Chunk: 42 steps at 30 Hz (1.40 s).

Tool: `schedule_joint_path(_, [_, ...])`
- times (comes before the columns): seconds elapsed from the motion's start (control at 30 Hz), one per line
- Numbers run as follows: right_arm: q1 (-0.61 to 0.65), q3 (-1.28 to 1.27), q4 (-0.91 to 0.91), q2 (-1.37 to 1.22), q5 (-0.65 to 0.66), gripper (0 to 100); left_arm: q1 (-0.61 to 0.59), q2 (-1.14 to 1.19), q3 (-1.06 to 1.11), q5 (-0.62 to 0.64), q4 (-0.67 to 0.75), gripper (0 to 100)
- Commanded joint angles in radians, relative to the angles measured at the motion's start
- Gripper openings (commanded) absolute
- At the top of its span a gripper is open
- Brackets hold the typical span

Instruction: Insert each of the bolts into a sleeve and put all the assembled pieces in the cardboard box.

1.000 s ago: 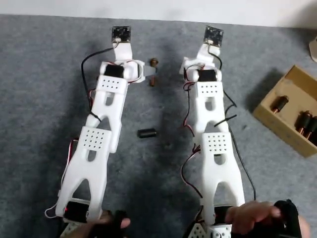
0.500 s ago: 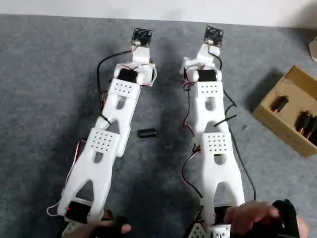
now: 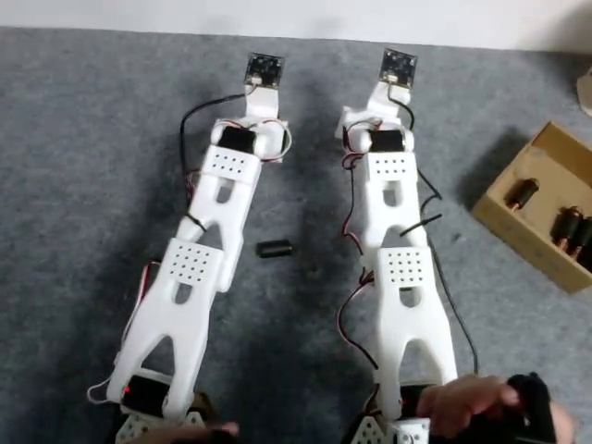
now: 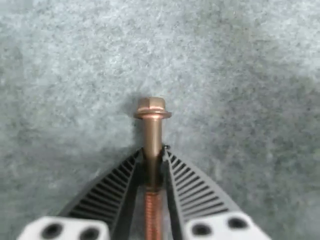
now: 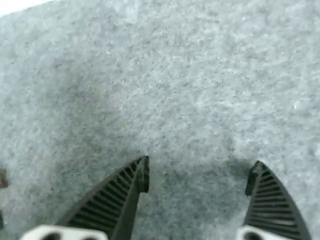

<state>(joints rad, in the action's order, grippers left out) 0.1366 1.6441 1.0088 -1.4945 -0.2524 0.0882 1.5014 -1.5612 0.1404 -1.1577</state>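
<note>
A copper bolt (image 4: 152,115) lies along the grey carpet with its hex head pointing away from the wrist. My left gripper (image 4: 152,159) is shut on the bolt's shank, both ribbed fingers pressed to its sides. A black sleeve (image 3: 274,248) lies on its side on the carpet between the two arms, near their middle links. My right gripper (image 5: 200,175) is open above bare carpet with nothing between its fingers. The cardboard box (image 3: 521,244) stands at the right edge and holds several assembled pieces (image 3: 523,192).
Both white arms stretch away from the near edge side by side, the left arm (image 3: 222,185) angled toward the right arm (image 3: 393,185). A person's hand (image 3: 462,402) rests at the right arm's base. Grey carpet lies open to the far left.
The left arm has swung to the right over the bolt, which its wrist now covers in the high view. The right arm and the sleeve have stayed put.
</note>
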Motion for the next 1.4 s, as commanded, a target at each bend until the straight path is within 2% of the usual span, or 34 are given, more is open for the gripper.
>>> schedule_joint_path(0.0, [-0.013,0.101,-0.021,0.071,-0.009,30.3,-0.010,-0.068,-0.039,-0.003,-0.098,1])
schedule_joint_path(0.17, [-0.013,0.101,-0.019,0.071,-0.009,30.3,-0.015,-0.108,-0.101,-0.009,-0.252,1])
schedule_joint_path(0.23, [-0.013,0.101,-0.016,0.071,-0.009,30.3,-0.018,-0.140,-0.102,-0.087,-0.319,1])
schedule_joint_path(0.33, [-0.013,0.101,-0.016,0.071,-0.009,30.3,-0.019,-0.194,-0.102,-0.290,-0.428,1])
schedule_joint_path(0.5, [-0.013,0.101,-0.016,0.071,-0.009,30.3,-0.018,-0.232,-0.102,-0.304,-0.516,1])
schedule_joint_path(0.63, [-0.013,0.099,-0.018,0.070,-0.006,30.3,-0.016,-0.259,-0.102,-0.459,-0.600,1])
schedule_joint_path(0.93, [-0.013,0.096,-0.019,0.070,-0.003,30.3,-0.041,-0.246,-0.054,-0.706,-0.611,1])
schedule_joint_path(1.17, [-0.013,0.096,-0.021,0.070,-0.002,30.3,-0.010,-0.219,-0.048,-0.753,-0.609,1])
schedule_joint_path(1.37, [-0.013,0.094,-0.021,0.070,-0.002,30.3,-0.013,-0.219,-0.045,-0.752,-0.611,10])
